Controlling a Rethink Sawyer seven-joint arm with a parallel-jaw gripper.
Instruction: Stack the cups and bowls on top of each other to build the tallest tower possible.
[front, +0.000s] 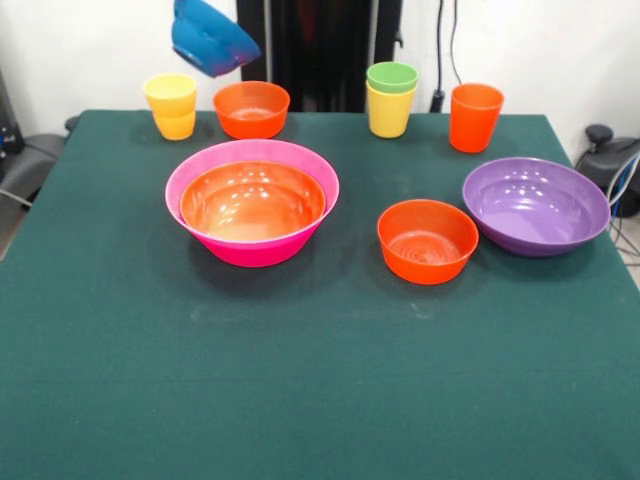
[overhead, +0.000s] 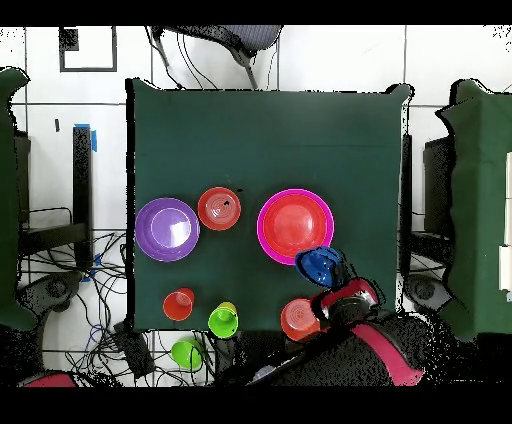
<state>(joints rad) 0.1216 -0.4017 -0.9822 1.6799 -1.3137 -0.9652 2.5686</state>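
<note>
Green table carries five bowls: one pink holding a wide orange, two small orange, one purple; five cups. Hand lifts blue bowl above; grip unclear.

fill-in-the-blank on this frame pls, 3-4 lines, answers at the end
1. The wide orange bowl sits nested inside the ____ bowl.
2. The light green cup is stacked in a ____ cup.
3. The bowl held up above the table, tilted, is ____.
4. The purple bowl holds ____.

Answers: pink; yellow; blue; nothing
</note>
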